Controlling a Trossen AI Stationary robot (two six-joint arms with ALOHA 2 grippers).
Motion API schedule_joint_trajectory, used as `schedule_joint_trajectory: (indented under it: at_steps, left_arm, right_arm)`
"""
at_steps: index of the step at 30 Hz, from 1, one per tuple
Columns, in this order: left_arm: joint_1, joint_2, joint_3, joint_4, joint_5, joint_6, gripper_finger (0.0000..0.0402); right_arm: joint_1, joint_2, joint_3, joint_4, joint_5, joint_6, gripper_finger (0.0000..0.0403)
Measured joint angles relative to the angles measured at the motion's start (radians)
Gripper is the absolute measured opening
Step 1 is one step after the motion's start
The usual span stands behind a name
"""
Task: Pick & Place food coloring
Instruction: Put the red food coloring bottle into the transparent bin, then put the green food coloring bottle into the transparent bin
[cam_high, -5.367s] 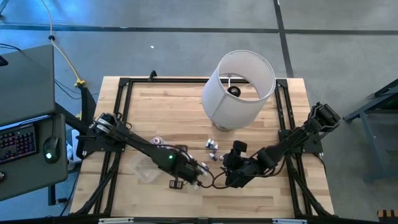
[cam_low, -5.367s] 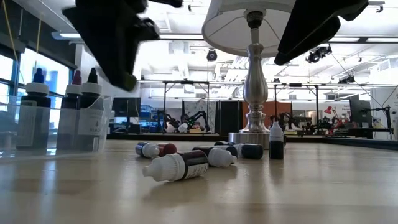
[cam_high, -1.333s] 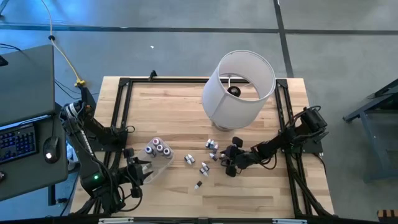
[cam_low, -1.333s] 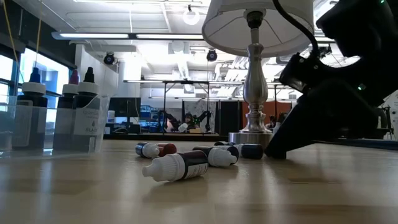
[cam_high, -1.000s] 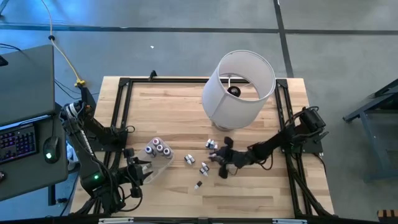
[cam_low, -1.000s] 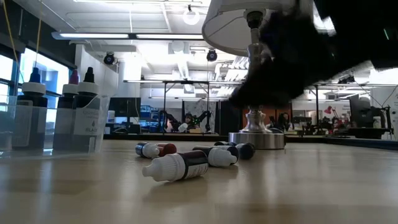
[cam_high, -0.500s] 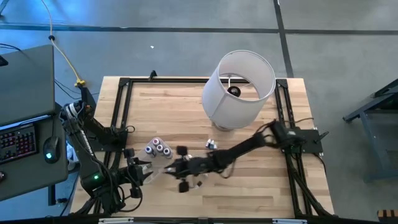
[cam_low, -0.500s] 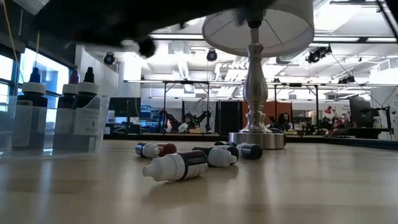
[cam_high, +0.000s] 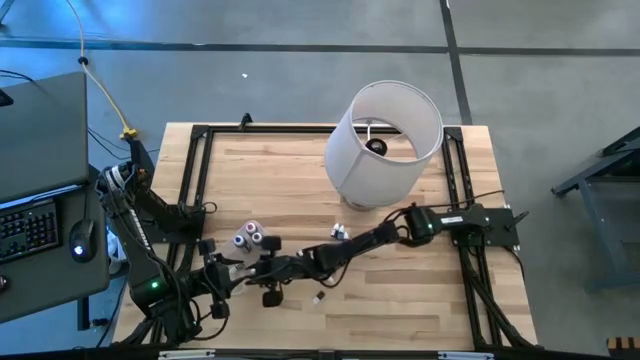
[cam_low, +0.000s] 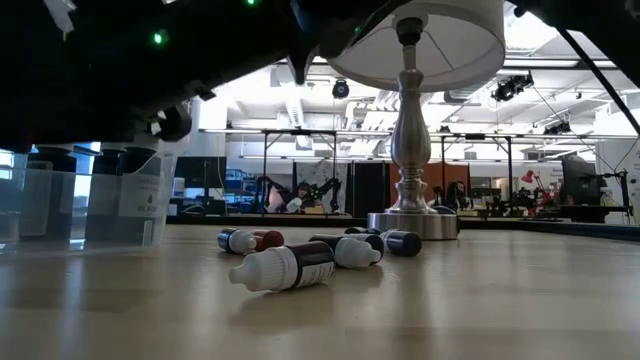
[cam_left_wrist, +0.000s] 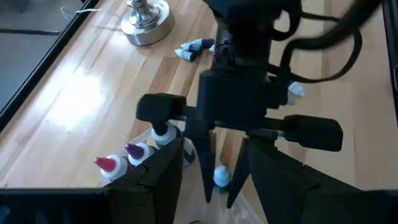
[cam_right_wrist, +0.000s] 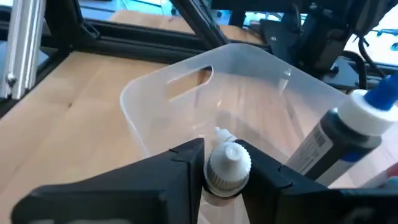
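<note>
We reference all positions to the clear tub (cam_right_wrist: 205, 93). The right claw (cam_right_wrist: 227, 177) hangs directly over the tub's open mouth, clamped on one white-capped food coloring bottle (cam_right_wrist: 229, 163). Other bottles stand inside the tub (cam_high: 250, 237); loose bottles (cam_low: 285, 268) lie on the surface (cam_high: 400, 300) between tub and lamp (cam_high: 385, 140). The left claw (cam_left_wrist: 211, 180) waits just beside the tub, fingers apart.

We judge these risks: a release from height may tip the bottle or topple the standing ones; a descent off centre may strike the tub wall; the two claws are close enough to collide.
</note>
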Motion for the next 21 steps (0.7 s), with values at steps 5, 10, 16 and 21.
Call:
schedule_joint_trajectory:
  at_steps: [5, 10, 16, 21]
  left_arm:
    - [0.000, 0.000, 0.000, 0.012, -0.002, -0.001, 0.0176]
    - [0.000, 0.000, 0.000, 0.105, -0.002, 0.010, 0.0176]
    - [0.000, 0.000, 0.000, 0.135, 0.002, 0.009, 0.0176]
    - [0.023, 0.002, 0.001, 0.171, 0.011, 0.019, 0.0176]
  right_arm:
    - [-0.002, -0.002, 0.002, 0.004, 0.022, -0.033, 0.0116]
    - [-0.012, -0.002, 0.002, -0.020, 0.040, -0.024, 0.0150]
    - [-0.005, -0.044, 0.000, -0.078, -0.008, -0.030, 0.0166]
    - [0.031, -0.177, 0.001, -0.336, -0.012, 0.017, 0.0161]
